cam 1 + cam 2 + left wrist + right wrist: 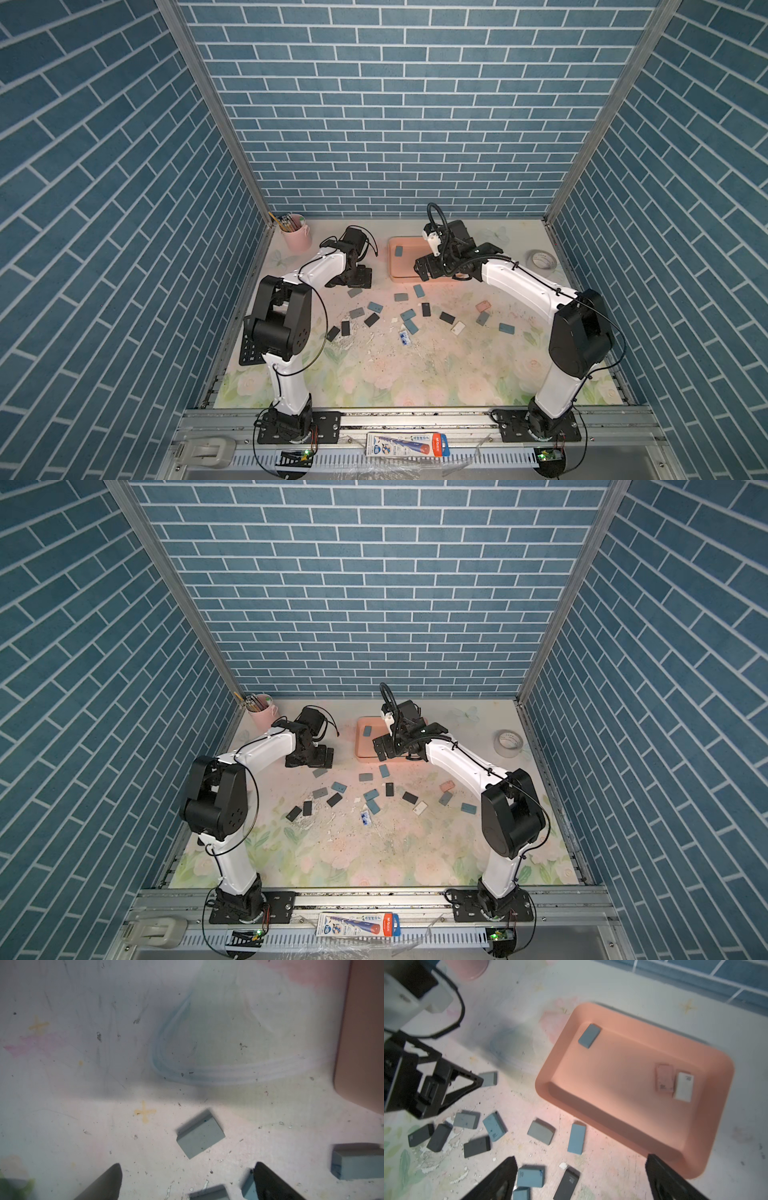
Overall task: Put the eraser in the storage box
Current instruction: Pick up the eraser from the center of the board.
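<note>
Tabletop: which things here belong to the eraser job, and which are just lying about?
Job: storage box; inside it the blue-grey eraser, pink eraser and white eraser; loose erasers scattered in front of it.
Lying about: pencil cup; tape roll; calculator; stationery pack.

Left arm (320, 268) and right arm (519, 286): white link shells, black joint housings, thin black cables looped alongside. My right gripper (581, 1158): black tapered fingers (500, 1180). Black base plates (326, 432), silver screws, lower frame.
</note>
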`<action>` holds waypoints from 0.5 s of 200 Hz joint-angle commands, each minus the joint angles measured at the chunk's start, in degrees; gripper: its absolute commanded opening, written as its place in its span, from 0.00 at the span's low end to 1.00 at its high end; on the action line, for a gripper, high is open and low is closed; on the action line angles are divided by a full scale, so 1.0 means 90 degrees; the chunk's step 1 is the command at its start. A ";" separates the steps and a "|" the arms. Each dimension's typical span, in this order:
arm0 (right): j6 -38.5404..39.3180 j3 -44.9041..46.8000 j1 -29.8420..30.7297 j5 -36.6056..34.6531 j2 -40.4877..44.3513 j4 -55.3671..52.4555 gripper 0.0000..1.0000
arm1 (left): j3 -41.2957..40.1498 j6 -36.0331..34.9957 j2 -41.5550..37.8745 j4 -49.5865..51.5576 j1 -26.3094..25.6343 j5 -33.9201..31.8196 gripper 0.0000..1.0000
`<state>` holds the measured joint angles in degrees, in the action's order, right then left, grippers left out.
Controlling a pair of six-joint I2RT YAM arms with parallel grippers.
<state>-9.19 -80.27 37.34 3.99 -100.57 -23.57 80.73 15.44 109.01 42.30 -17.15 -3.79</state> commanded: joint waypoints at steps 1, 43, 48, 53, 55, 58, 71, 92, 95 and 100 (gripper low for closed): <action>-0.0306 0.0304 0.0038 0.0035 0.0417 0.0393 0.98 | 0.0098 -0.0298 0.0147 0.0038 0.0118 0.0369 1.00; -0.0337 0.0603 0.0041 -0.0077 0.0616 0.0495 0.98 | 0.0278 -0.0531 0.0455 0.0021 0.0157 0.0717 0.85; -0.0334 0.0615 0.0038 -0.0082 0.0623 0.0504 0.98 | 0.0268 -0.0540 0.0474 0.0002 0.0157 0.0742 0.83; -0.0328 0.0628 0.0040 -0.0100 0.0636 0.0501 0.99 | 0.0276 -0.0566 0.0521 -0.0002 0.0154 0.0736 0.83; -0.0327 0.0628 0.0040 -0.0106 0.0635 0.0503 0.99 | 0.0278 -0.0579 0.0536 -0.0003 0.0156 0.0730 0.83; -0.0326 0.0633 0.0035 -0.0118 0.0635 0.0506 0.98 | 0.0292 -0.0593 0.0564 0.0002 0.0157 0.0719 0.82; -0.0359 0.0647 0.0040 -0.0164 0.0644 0.0510 0.98 | 0.0422 -0.0647 0.0717 0.0135 0.0157 0.0735 0.75; -0.0373 0.0688 0.0035 -0.0202 0.0643 0.0545 0.98 | 0.0411 -0.0691 0.0818 0.0163 0.0157 0.0817 0.72; -0.0375 0.0687 0.0040 -0.0202 0.0640 0.0543 0.98 | 0.0394 -0.0690 0.0817 0.0154 0.0157 0.0791 0.71; -0.0387 0.0696 0.0040 -0.0216 0.0640 0.0540 0.98 | 0.0369 -0.0690 0.0817 0.0145 0.0157 0.0765 0.69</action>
<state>-10.70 -74.67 37.76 3.20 -96.09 -19.11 83.79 10.44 115.50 42.11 -16.01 2.57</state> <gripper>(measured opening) 0.984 0.717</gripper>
